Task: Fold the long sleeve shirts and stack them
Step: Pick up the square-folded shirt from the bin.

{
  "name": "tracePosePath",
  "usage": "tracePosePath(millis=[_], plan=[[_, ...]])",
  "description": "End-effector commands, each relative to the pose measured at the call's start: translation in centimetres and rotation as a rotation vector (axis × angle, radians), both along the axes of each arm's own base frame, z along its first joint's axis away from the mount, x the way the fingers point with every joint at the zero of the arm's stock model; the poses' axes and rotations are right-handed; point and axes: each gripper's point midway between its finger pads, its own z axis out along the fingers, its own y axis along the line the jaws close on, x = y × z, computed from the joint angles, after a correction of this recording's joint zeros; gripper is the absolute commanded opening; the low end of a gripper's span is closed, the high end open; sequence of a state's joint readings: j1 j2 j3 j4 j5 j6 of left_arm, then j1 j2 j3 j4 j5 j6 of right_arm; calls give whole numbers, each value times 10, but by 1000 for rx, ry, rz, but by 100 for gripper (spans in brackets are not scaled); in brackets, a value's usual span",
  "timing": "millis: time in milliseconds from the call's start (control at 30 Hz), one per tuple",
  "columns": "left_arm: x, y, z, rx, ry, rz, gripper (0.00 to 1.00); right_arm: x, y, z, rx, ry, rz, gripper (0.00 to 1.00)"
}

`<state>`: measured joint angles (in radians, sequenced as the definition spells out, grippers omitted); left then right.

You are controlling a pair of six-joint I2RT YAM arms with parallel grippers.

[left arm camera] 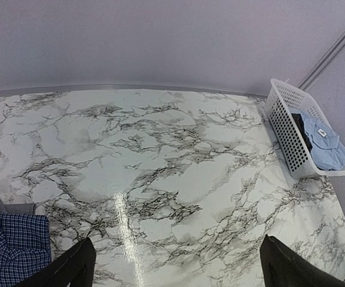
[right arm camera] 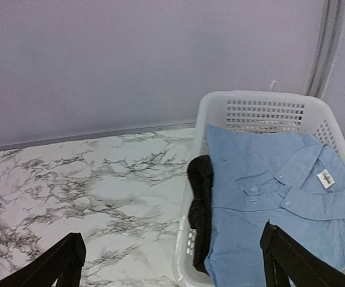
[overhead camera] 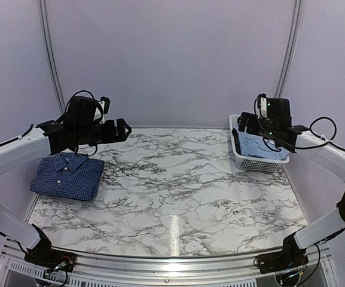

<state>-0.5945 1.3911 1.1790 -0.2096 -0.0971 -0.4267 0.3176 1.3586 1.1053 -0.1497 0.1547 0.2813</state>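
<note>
Marble-patterned worktop point(overhead camera: 178, 179) carries a white basket point(overhead camera: 257, 161) at far right, holding the light blue shirt point(right arm camera: 268, 197) beside a dark garment point(right arm camera: 201, 197). The checked dark blue shirt point(overhead camera: 67, 174) lies folded at left. The right end effector point(right arm camera: 172, 251) and left end effector point(left arm camera: 178, 257) both stand spread, empty. Probably the right should pinch blue cloth only, near the collar, then lift clear of the rim.

tabletop point(overhead camera: 178, 191): glossy white marble pattern, veined in dark grey.
basket point(overhead camera: 257, 162): white perforated plastic, set on the tabletop.
checked shirt point(overhead camera: 67, 176): dark blue, folded, laid flat, well apart from the basket.
</note>
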Motion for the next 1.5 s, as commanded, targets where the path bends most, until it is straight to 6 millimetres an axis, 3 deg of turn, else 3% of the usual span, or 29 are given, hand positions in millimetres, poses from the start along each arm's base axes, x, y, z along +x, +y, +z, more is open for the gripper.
tracePosePath(millis=[0,133,233,433,633,767,833,933,967,1100,1300,1467], plan=[[-7,12,9,14,-14,12,99,30,-50,-10,4,40,-142,98],[-12,17,13,14,-26,18,99,55,-84,-39,-27,107,-209,96],[-14,19,14,8,-27,19,99,74,-96,-65,-29,173,-215,95],[-18,20,14,5,-23,16,99,105,-110,-118,17,268,-198,96],[-22,26,19,12,-34,26,99,120,-109,-170,20,363,-187,95],[-23,29,20,16,-37,32,99,120,-108,-195,26,409,-189,86],[-24,30,20,16,-37,34,99,119,-102,-200,51,418,-164,71],[-24,31,19,19,-35,37,99,118,-104,-192,52,403,-177,44],[-24,31,19,18,-35,37,99,119,-106,-185,47,389,-181,31],[-22,30,18,19,-32,36,99,124,-112,-156,13,346,-198,1],[-20,28,18,19,-29,37,99,129,-111,-86,-32,225,-177,0],[-19,27,16,21,-24,37,99,122,-84,-13,-86,92,-124,0]])
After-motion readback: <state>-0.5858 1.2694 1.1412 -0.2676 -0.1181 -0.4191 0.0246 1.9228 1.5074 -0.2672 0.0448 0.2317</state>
